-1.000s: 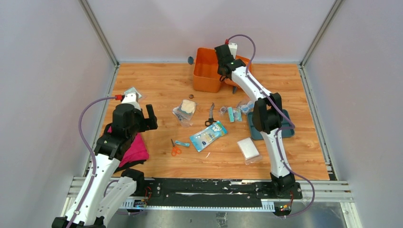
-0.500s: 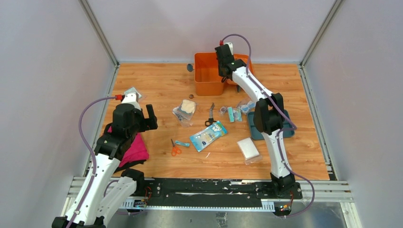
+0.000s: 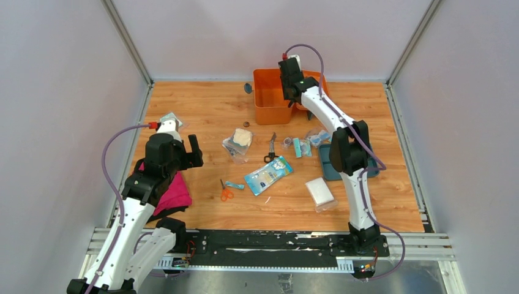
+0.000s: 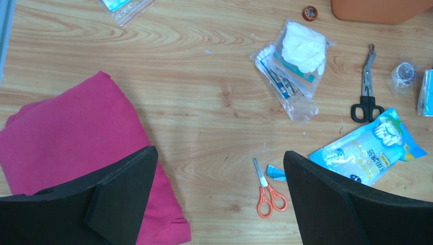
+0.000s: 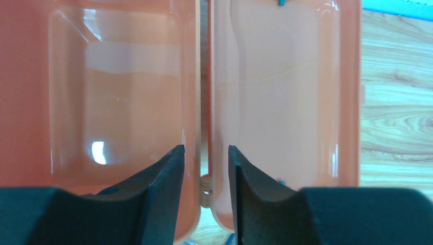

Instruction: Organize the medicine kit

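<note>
Medicine kit — partly hidden behind right arm.

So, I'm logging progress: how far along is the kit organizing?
Done: the medicine kit lies open, both halves empty. In hand: the right gripper hovers over its hinge, jaws slightly apart; the left gripper is open, holding nothing. Left: black scissors, orange scissors and the blue packet lie loose on the table.
</note>
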`<state>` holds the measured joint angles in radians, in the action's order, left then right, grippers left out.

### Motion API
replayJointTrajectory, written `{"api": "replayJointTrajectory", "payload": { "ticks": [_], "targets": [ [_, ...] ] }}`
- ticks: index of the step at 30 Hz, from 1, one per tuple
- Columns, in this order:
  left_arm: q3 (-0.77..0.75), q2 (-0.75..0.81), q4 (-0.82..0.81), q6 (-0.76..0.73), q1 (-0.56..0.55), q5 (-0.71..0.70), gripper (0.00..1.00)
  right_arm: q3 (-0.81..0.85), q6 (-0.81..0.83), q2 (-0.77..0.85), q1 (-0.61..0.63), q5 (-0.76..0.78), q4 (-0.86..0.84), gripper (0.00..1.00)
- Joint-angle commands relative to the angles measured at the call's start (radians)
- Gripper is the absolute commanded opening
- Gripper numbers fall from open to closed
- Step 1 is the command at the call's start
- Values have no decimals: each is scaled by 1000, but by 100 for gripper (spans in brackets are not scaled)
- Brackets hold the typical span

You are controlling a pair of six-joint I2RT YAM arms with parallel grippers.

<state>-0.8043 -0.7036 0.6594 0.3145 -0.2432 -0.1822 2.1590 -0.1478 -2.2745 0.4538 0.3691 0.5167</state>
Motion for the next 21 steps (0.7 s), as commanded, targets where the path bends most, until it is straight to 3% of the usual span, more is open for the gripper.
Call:
{"api": "replayJointTrajectory", "payload": {
  "ticks": [1,9,15,21],
  "targets": [
    [-9,-2,-12,-6,12,13,100,-44,-5,107,3,12,-11,45],
    [-9,-1,-12,-6,12,12,100,-194,-115,310,7,-20,-52,53],
    [-9,3,-11,-6,12,13,100,-585,-399,569,52,4,-90,64],
    [-9,1,-13,-6,12,21,100,-934,-724,770,196,31,-133,70]
  ]
}}
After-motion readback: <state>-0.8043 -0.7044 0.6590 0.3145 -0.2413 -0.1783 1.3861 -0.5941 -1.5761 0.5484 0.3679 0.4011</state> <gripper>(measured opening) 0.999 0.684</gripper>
